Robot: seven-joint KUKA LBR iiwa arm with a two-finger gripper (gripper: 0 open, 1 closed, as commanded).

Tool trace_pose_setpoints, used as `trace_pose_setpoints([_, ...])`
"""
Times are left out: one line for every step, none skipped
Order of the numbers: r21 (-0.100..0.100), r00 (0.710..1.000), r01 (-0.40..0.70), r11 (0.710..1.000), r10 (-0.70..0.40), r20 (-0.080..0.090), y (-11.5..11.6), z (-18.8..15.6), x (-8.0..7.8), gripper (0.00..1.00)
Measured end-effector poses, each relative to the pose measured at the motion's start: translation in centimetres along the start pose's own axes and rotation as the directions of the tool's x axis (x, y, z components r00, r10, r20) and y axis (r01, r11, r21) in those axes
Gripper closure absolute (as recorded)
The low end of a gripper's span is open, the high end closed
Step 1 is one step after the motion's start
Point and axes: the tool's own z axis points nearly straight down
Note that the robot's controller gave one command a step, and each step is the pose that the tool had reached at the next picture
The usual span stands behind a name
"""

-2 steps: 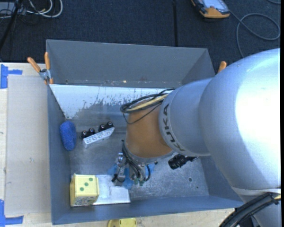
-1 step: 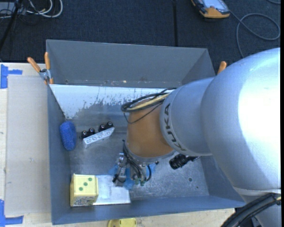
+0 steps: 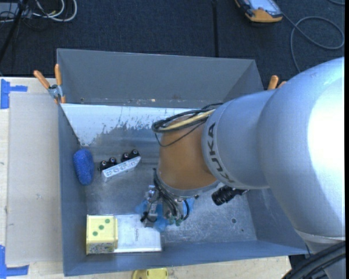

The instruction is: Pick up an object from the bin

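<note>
I see a blue roll (image 3: 82,166) and a knobbed grey strip (image 3: 120,166) on the bin floor (image 3: 232,221). A yellow die (image 3: 102,233) touches a white card (image 3: 139,235).

Silver-grey arm (image 3: 291,150) stretching in from right, looming large over right side, narrowing toward left. Orange-brown wrist cover (image 3: 183,161) sitting at arm's narrow end, tilting downward. Black and yellow cables (image 3: 177,121) looping across top of wrist cover. Small black connector (image 3: 224,195) sticking out under joint between wrist cover and arm. Below wrist cover, end effector (image 3: 160,214) hanging, pointing down, dark metal parts clustering tightly.
</note>
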Motion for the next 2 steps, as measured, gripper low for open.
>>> trace_pose_setpoints([-0.004, 1.0, 0.001, 1.0, -0.001, 0.006, 0.09, -1.85, -0.18, 1.0])
trace_pose_setpoints([-0.004, 1.0, 0.001, 1.0, -0.001, 0.006, 0.06, -2.73, -0.17, 1.0])
